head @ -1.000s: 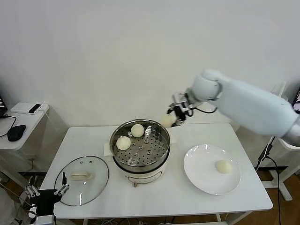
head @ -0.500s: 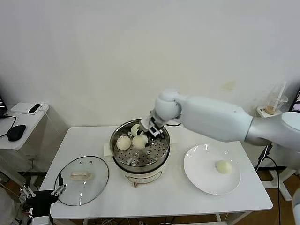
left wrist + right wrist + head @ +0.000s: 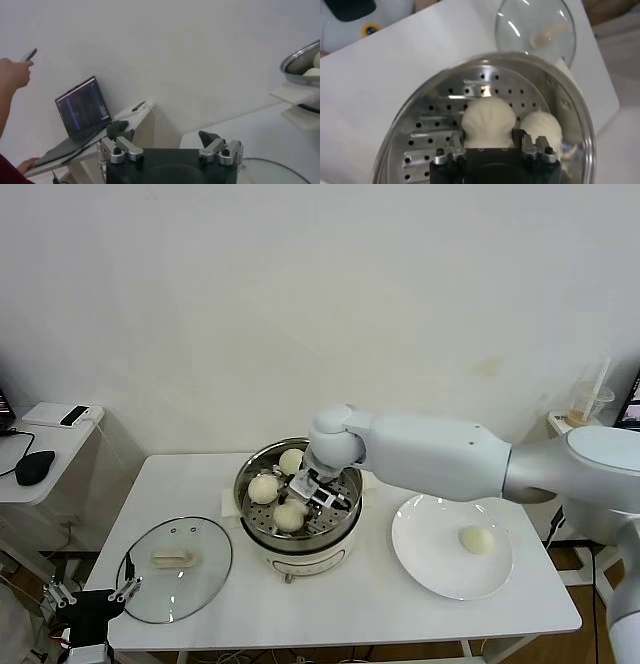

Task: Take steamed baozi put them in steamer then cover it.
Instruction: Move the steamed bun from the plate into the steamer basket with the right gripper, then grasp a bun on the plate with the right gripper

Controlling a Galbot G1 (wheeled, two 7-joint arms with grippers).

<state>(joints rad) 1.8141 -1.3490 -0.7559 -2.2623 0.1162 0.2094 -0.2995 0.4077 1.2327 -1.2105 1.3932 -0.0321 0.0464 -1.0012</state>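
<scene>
Steel steamer (image 3: 298, 529): sitting mid-table on its white base, perforated tray showing, no lid on it
Right gripper (image 3: 303, 501): reaching down inside the steamer, jaws closed on a baozi (image 3: 488, 121) that is sitting squarely between the two fingers, over the tray's near half
Held bun, head view: showing as the pale dome (image 3: 290, 515) at the fingertips; whether it is touching the tray I cannot tell
Other baozi in the pot: one (image 3: 264, 488) lying toward the robot's left of the tray, one (image 3: 291, 461) lying at the far rim; the wrist camera is showing one (image 3: 541, 128) just beside the held bun
Last baozi (image 3: 476, 538): lying on the white plate (image 3: 425, 559), on the robot's right of the steamer
Cover (image 3: 175, 569): lying flat on the table near the left front corner, handle up
Left gripper (image 3: 92, 596): held level, well above table height, at the table's left front corner, jaws standing wide apart, holding nothing
</scene>
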